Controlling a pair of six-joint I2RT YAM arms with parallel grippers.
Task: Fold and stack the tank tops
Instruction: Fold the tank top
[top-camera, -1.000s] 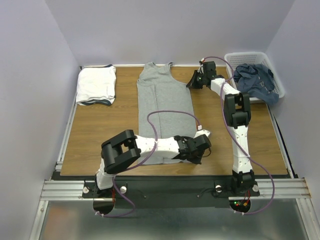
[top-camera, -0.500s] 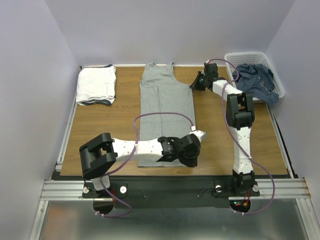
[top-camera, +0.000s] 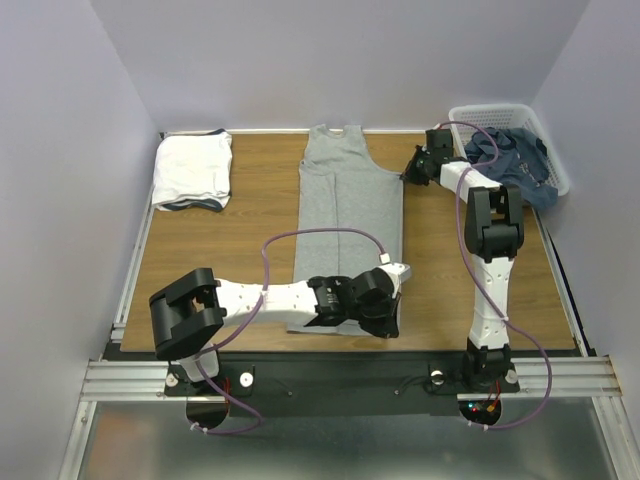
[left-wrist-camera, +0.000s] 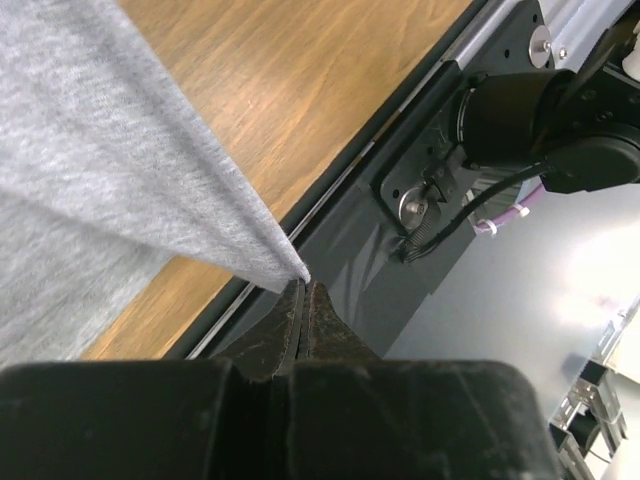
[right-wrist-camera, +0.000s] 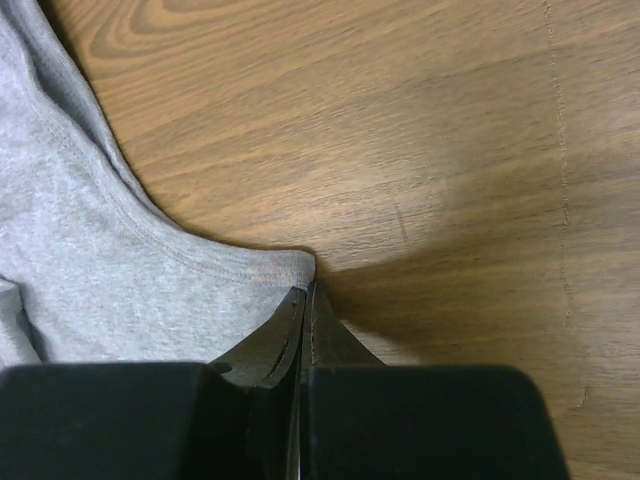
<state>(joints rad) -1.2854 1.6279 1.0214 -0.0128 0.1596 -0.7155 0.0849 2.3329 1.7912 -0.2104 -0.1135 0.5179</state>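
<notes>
The grey tank top (top-camera: 350, 215) lies stretched lengthwise down the middle of the tabletop (top-camera: 230, 250), neck at the far end. The left claw (left-wrist-camera: 303, 292) is pinched together on its near right hem corner; the right claw (right-wrist-camera: 305, 292) is clamped on its far right armhole edge. A folded white tank top (top-camera: 192, 170) sits far left, and dusty blue tops (top-camera: 512, 160) fill the white basket (top-camera: 500, 108) far right.

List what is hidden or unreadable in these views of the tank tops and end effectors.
- Top view: left end effector and forearm cover the grey tank top's near hem.
- Top view: folded white stack too small to count layers.
- Top view: blue garment crumpled in the basket; one or several, unclear.
- Right wrist view: right end effector's own fingers hide how much fabric is pinched.
</notes>
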